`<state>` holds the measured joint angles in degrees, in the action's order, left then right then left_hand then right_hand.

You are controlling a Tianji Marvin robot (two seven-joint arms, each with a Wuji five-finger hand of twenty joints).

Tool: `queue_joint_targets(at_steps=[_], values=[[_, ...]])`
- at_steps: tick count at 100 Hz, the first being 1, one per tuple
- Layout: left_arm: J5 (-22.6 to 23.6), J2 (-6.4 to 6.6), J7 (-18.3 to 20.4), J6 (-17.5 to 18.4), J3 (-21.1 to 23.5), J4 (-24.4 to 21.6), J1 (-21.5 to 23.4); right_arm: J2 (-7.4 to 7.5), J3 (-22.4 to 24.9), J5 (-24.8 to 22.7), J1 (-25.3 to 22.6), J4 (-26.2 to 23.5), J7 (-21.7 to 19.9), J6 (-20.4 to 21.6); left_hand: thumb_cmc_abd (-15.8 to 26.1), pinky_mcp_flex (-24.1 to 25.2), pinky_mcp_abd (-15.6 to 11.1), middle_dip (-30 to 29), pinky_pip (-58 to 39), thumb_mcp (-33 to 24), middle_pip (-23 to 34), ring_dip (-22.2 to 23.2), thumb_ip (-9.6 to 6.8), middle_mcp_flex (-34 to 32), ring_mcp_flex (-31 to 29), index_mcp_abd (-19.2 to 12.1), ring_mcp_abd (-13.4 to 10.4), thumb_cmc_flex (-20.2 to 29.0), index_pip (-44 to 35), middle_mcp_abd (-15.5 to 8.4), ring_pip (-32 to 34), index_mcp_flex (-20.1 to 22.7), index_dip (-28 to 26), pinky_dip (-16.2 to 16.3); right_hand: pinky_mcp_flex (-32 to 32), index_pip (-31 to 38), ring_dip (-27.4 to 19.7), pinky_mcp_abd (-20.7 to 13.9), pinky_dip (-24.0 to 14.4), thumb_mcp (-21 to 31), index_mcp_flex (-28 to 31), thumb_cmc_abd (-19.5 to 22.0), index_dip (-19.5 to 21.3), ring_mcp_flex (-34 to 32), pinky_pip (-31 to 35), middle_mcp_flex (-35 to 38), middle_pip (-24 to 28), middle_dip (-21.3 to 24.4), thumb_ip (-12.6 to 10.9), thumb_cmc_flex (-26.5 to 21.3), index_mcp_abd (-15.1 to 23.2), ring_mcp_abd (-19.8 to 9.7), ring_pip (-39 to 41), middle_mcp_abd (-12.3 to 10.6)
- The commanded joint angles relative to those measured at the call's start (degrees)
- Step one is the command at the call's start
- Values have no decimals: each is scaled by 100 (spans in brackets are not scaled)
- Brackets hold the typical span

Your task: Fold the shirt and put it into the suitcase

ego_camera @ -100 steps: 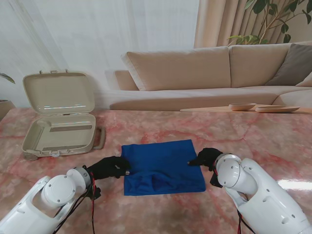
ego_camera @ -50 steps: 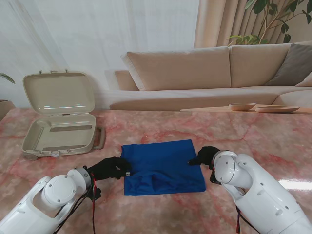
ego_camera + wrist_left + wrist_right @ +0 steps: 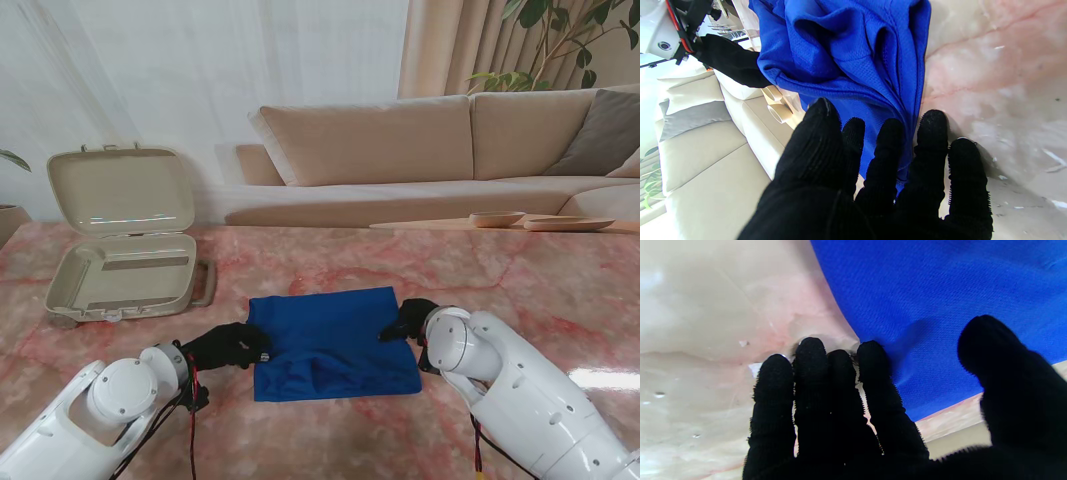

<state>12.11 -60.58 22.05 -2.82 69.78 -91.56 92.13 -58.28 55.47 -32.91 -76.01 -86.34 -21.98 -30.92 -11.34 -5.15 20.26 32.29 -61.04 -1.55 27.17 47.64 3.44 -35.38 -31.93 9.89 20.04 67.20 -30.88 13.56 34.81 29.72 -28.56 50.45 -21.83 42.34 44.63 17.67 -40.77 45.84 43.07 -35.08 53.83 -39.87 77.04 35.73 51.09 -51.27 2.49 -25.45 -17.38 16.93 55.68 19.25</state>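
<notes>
Your folded blue mesh shirt lies between both black-gloved hands: left hand and right hand touch opposite edges, fingers spread, gripping nothing; the open beige hard-shell suitcase sits upper left.

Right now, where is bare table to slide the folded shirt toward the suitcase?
Bare marble lies between the shirt and the open suitcase, and to its far right. Crowded: left hand and right hand sit at the shirt's side edges.

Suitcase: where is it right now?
In the stand's view the suitcase lies open at the table's far left, lid up, farther from me than the left hand and left of the blue shirt.
</notes>
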Motion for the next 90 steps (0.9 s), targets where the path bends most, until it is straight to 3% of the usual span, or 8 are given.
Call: queue_joint_targets(at_steps=[1, 14, 16, 29, 55, 74, 90], values=[[11, 0, 13, -24, -24, 15, 24, -71, -153, 60, -169, 264, -200, -53, 102, 46, 118, -22, 55, 225, -47, -23, -77, 5, 101, -131, 117, 56, -5, -39, -116, 103, -40, -56, -111, -1199, 111, 92, -170, 252, -117, -207, -546, -216, 299, 52, -47, -9, -51, -167, 786, -53, 176, -150], [11, 2, 20, -35, -26, 10, 27, -94, -195, 85, -135, 317, -121, -61, 94, 38, 123, -20, 50, 220, -40, -21, -78, -5, 95, -131, 117, 63, -11, -35, -112, 104, -40, -53, -288, -351, 104, 141, -163, 427, -45, -249, -209, -491, 389, 387, 130, -101, 45, -476, 1006, -110, 302, -281], [14, 2, 19, -34, -27, 10, 27, -96, -198, 84, -128, 322, -116, -67, 97, 39, 123, -20, 50, 218, -39, -21, -79, -7, 101, -128, 117, 65, -12, -35, -114, 104, -40, -53, -319, -69, 88, 150, -151, 467, -98, -305, -460, -531, 411, 436, 142, -114, 142, -526, 1033, -113, 322, -300], [12, -4, -3, -34, -37, 20, 26, -97, -227, 50, -85, 348, -107, -95, 87, 31, 120, -19, 46, 221, -36, -19, -77, -12, 88, -136, 106, 61, -17, -42, -108, 105, -39, -51, -540, 979, 108, 166, -177, 445, -195, -460, -837, -808, 591, 712, 262, -185, 361, -717, 1212, -162, 499, -372], [-3, -8, -15, -41, -49, 32, 27, -101, -455, 146, 77, 540, -126, -133, 75, 33, 128, -18, 48, 217, -33, -19, -77, -11, 87, -135, 112, 71, -31, -39, -109, 105, -39, -52, -1043, 2141, 221, 78, -329, 388, -185, -464, -1075, -1401, 1179, 1273, 530, -366, 444, -958, 1533, -289, 1013, -525], [2, -6, -12, -58, -33, 19, 52, -97, -546, 244, 168, 651, -185, -61, 83, 31, 129, -18, 45, 217, -32, -18, -76, -10, 90, -124, 123, 70, -34, -32, -108, 107, -35, -52, -1226, 2601, 300, -25, -408, 458, -127, 119, -1022, -1644, 1515, 1510, 721, -488, 291, -1234, 1594, -380, 1320, -626], [-1, -6, -10, -75, -20, 6, 68, -136, -390, 336, 83, 638, -94, 69, 93, 33, 130, -18, 45, 215, -32, -17, -78, -4, 91, -129, 115, 70, -34, -41, -106, 100, -32, -53, -1469, 2881, 334, -115, -459, 1118, -132, -50, -804, -1879, 1861, 1682, 893, -718, -92, -1134, 1466, -453, 1616, -612]])
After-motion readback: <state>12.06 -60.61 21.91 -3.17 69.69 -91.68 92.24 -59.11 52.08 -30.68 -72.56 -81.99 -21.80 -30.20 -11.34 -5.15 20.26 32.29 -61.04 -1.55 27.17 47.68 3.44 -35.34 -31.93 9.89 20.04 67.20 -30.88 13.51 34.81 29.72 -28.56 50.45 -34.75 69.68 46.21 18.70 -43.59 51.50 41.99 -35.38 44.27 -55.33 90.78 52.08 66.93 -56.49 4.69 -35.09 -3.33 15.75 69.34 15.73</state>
